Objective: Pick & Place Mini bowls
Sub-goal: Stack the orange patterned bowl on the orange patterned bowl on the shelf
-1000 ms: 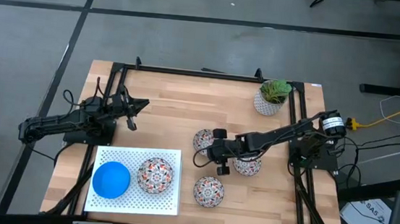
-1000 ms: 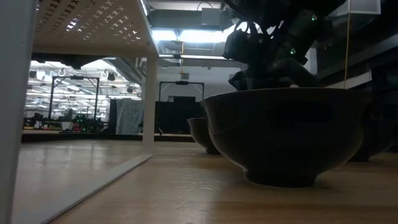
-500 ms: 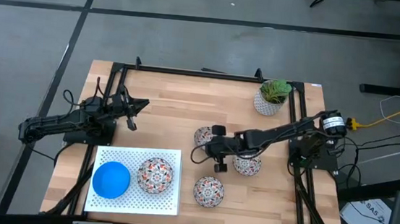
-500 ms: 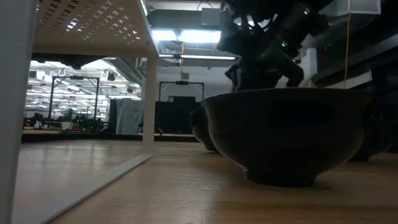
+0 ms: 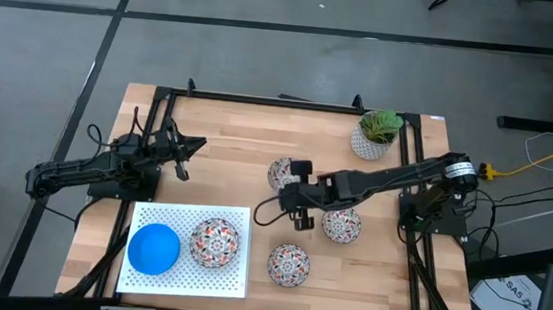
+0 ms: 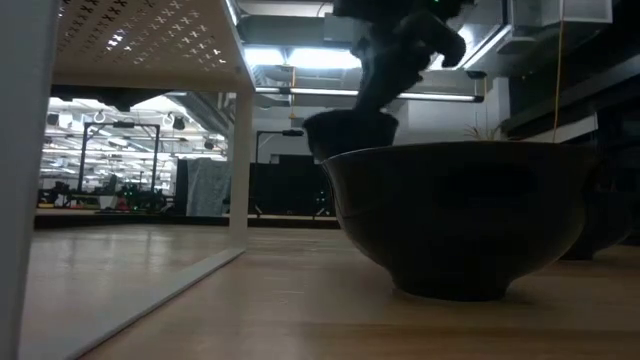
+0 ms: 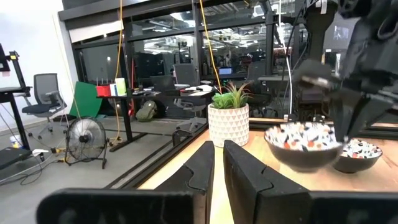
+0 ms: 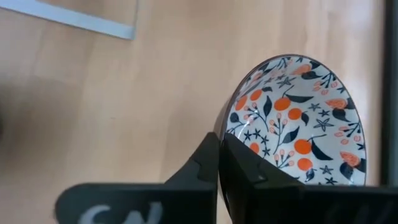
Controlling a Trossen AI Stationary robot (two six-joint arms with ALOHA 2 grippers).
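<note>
My right gripper (image 5: 292, 188) is shut on a white mini bowl with a red-and-dark floral pattern (image 5: 280, 171), held above the table's middle; it also shows in the right wrist view (image 8: 298, 124) and the low view (image 6: 350, 131). Two more floral bowls (image 5: 342, 224) (image 5: 288, 264) rest on the wood on their bases. A blue bowl (image 5: 154, 249) and a floral bowl (image 5: 214, 242) sit on the white tray (image 5: 230, 283). My left gripper (image 5: 194, 147) waits shut at the far left, touching nothing. My right gripper holds the floral bowl by its rim (image 8: 222, 127), on the side toward the table's right edge. One finger (image 8: 242, 168) is inside the bowl and the other (image 8: 205, 158) outside. The fingers slant down from the right. The bowl hangs nearly level, clear of the table.
A white pot with a green plant (image 5: 376, 134) stands at the far right. The tray (image 5: 185, 283) fills the near left corner, with bare room beside its two bowls. In the low view the nearest floral bowl (image 6: 460, 215) looms large and the tray's edge (image 6: 238, 130) stands at the left.
My right gripper has risen and tipped, carrying the floral bowl with it. The bowl stood on the table a second ago and now hangs clear above it, drawn slightly toward the far edge. The other bowls have stayed where they were.
</note>
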